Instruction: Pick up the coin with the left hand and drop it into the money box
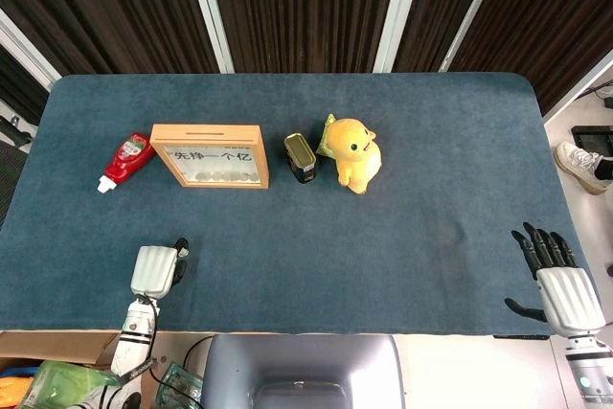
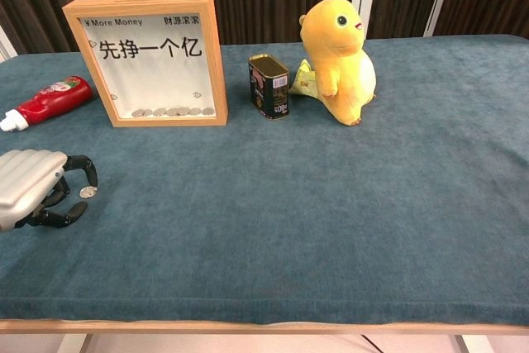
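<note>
Coin (image 2: 86, 192) on cloth well in front of box (image 2: 153, 59), seen only in chest view; left hand (image 2: 37, 192) fingers curled around it, maybe touching. Head view: right hand (image 1: 557, 280) spread, empty.

Bare tabletop (image 2: 273, 221) runs from the left hand (image 2: 31, 189) to the money box (image 2: 149, 59). Ketchup bottle (image 2: 48, 100) flanks the box's left; tin can (image 2: 269, 86) and plush toy (image 2: 339, 59) crowd its right. Above the box lies open.
</note>
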Controlling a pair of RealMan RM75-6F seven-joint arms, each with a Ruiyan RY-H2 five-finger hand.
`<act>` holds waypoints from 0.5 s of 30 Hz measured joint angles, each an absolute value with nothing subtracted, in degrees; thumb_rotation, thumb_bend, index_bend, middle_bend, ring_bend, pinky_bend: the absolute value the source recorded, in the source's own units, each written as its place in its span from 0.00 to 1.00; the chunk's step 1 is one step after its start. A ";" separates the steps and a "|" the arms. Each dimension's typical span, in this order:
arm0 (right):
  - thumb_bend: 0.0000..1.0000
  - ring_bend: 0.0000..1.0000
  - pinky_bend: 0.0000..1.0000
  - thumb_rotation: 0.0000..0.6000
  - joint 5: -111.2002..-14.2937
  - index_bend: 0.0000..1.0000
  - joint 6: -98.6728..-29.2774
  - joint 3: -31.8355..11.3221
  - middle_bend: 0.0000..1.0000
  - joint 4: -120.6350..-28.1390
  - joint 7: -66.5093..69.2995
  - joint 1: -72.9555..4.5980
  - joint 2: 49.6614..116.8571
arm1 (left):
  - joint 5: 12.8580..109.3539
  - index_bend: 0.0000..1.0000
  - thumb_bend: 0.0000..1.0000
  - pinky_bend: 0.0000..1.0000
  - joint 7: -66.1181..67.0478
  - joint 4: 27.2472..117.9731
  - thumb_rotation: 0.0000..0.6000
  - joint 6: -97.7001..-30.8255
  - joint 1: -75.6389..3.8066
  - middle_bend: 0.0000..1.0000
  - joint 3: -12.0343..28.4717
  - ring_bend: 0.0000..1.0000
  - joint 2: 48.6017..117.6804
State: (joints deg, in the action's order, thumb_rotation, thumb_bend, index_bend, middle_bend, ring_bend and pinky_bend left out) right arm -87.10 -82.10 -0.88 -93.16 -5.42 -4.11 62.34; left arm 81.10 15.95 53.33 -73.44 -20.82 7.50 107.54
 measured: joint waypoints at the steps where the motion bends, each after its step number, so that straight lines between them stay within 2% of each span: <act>1: 0.17 0.00 0.00 1.00 -87.11 0.00 -82.07 -0.87 0.00 -93.18 -5.42 -4.12 62.33 | 80.92 0.43 0.38 1.00 16.07 53.31 1.00 -73.36 -20.84 1.00 7.54 1.00 107.56; 15: 0.17 0.00 0.00 1.00 -87.57 0.00 -81.86 -0.58 0.00 -93.40 -5.06 -4.18 62.04 | 79.39 0.43 0.38 1.00 17.55 53.08 1.00 -72.62 -21.43 1.00 7.75 1.00 107.70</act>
